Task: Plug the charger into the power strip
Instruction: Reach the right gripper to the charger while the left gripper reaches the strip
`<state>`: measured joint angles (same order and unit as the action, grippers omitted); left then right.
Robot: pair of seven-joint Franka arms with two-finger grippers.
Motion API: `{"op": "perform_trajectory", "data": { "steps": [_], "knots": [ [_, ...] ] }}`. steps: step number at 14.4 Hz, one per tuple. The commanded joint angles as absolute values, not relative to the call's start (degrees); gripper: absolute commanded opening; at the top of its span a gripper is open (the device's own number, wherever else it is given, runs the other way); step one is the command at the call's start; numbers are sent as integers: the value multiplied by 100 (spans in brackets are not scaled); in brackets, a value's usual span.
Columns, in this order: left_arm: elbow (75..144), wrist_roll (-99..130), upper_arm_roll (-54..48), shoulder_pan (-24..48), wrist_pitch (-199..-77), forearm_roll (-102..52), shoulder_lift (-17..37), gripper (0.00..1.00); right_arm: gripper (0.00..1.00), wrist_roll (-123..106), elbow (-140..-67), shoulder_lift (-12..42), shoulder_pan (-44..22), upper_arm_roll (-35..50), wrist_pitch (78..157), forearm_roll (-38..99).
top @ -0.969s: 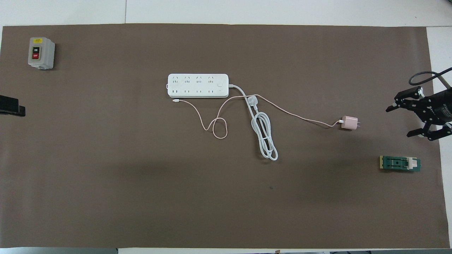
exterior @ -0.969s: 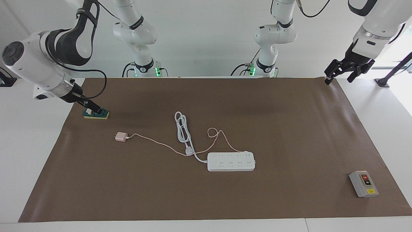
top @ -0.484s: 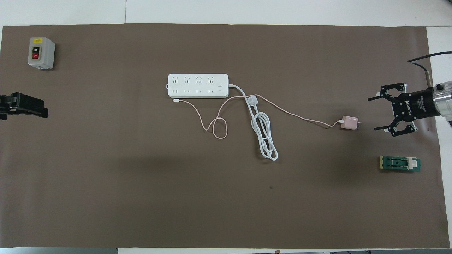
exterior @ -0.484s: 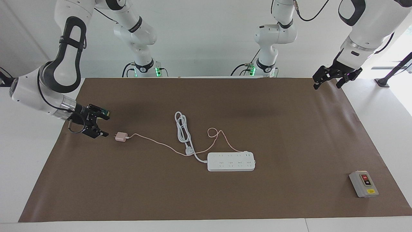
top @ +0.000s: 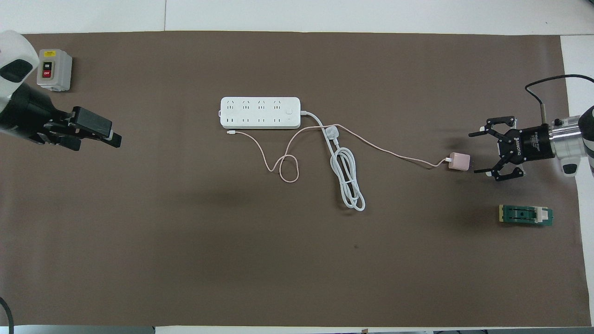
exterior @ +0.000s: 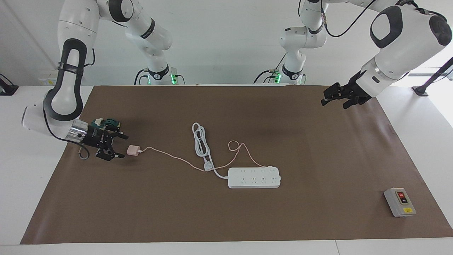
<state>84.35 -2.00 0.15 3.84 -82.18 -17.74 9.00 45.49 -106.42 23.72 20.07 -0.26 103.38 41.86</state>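
Note:
The pale-pink charger (exterior: pixel 133 150) lies on the brown mat toward the right arm's end, also in the overhead view (top: pixel 459 161). Its thin pink cable (exterior: pixel 177 158) runs to the white power strip (exterior: pixel 254 177) at the mat's middle, whose sockets face up (top: pixel 260 112). My right gripper (exterior: pixel 124 146) is open and low at the charger's prong end, its fingers to either side just short of it, not touching (top: pixel 473 153). My left gripper (exterior: pixel 332 98) is open in the air over bare mat at the left arm's end (top: pixel 95 133).
The strip's thick white cord and plug (top: pixel 348 181) lie coiled beside it, crossing the pink cable. A green and yellow block (top: pixel 526 215) sits near the right gripper, nearer to the robots. A grey switch box (top: pixel 54 69) stands at the left arm's end.
My right gripper left the green block, turned and moved down to the charger's prong end. My left gripper came in over the mat from its edge.

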Motion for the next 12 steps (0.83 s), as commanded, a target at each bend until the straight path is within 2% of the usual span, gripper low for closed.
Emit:
{"op": "perform_trajectory", "data": {
  "steps": [1,7,12],
  "knots": [
    [8148,-369,53,536,-8059,-2877,1177,100,100,4175,-10924,2347,2083,9,10415,4412],
    [7832,-674,62,475,-8470,-6674,2598,100,100,3710,-11267,2355,2189,9,10687,4648],
    [7805,-1668,62,466,-8762,-8014,3339,100,100,3489,-11355,2373,2162,9,10881,4825]
  ]
}}
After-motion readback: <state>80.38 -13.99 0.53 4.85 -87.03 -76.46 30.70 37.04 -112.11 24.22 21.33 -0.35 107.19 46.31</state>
